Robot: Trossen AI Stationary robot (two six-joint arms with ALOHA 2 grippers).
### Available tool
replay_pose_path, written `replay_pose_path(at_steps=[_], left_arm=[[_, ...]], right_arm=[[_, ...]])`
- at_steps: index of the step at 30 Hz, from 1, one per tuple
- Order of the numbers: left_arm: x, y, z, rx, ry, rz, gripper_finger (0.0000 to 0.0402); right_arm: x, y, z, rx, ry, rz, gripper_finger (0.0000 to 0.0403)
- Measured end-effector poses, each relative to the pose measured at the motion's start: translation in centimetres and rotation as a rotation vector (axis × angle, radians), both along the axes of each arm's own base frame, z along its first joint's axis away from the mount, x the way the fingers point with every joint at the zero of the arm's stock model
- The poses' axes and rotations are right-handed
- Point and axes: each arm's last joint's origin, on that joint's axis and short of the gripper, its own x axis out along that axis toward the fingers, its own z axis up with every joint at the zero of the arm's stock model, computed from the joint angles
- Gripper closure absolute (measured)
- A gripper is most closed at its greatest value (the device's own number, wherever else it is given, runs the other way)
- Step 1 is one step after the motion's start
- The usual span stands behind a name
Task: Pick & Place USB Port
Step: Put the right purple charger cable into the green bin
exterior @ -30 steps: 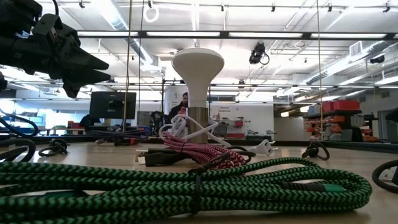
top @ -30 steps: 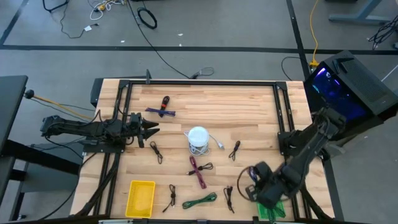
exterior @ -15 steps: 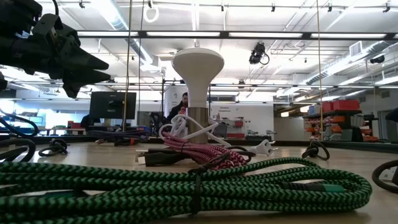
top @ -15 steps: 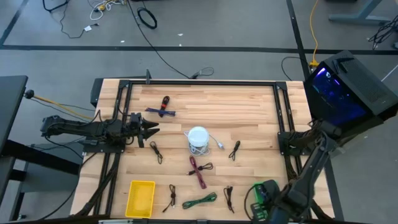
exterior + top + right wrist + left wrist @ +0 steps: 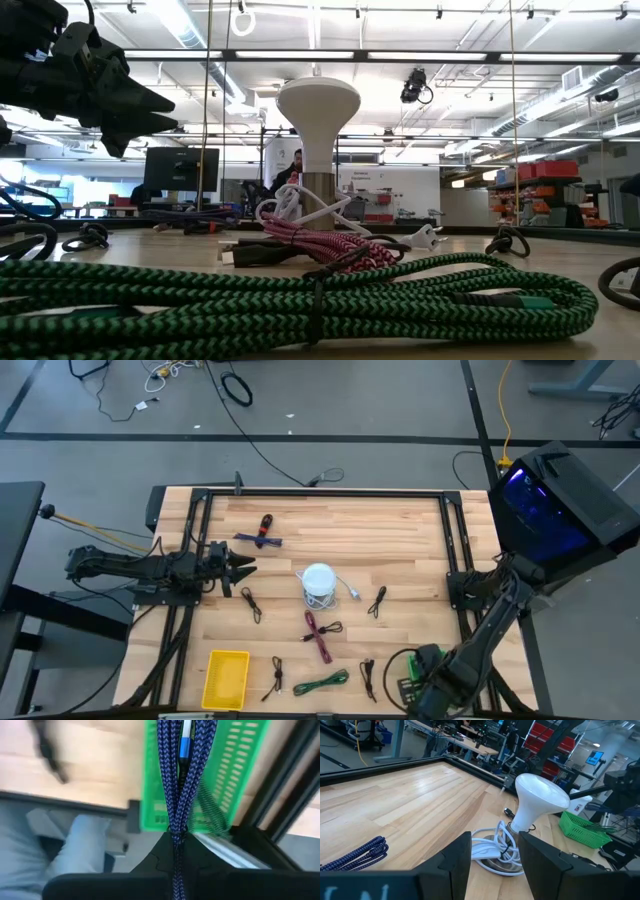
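My right gripper is shut on a coiled blue braided USB cable. It hangs over the green basket at the table's near right corner. In the high view this gripper is above the basket, and a dark loop of its own wire shows beside it. My left gripper waits open above the table's left side, pointing right toward the white lamp. It also shows at the low view's upper left. My right gripper pinches the blue cable's coil between its two fingers, several strands together. The fingers come from above, pointing down. The coil sticks out sideways from them, over the green basket's inside; whether its lower end touches the basket cannot be told.
Several bundled cables lie on the table: blue, magenta, green, black. A white lamp with its cord stands mid-table. A yellow basket sits near left. Dark rails line the sides.
My right arm has carried the cable toward the table's near edge, from beside the green basket to above it, and has stayed shut on it. The cable now hangs over the basket.
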Motion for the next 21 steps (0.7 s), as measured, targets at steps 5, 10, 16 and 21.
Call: replay_pose_path(at_steps=[5,10,16,21], left_arm=[[0.0,0.0,0.0,0.002,0.001,0.0,0.0234],[0.0,0.0,0.0,0.002,0.0,0.0,0.0234],[0.0,0.0,0.0,0.001,0.0,0.0,0.0234],[0.0,0.0,0.0,0.001,0.001,0.0,0.0234]], right_arm=[[0.1,0.2,-1.6,0.023,-0.013,0.001,0.0396],[0.1,0.2,-3.0,0.044,0.001,-0.003,0.0396],[0.1,0.1,-3.8,0.04,-0.006,-0.004,0.0396],[0.2,0.2,-5.3,0.085,-0.027,-0.005,0.0396]])
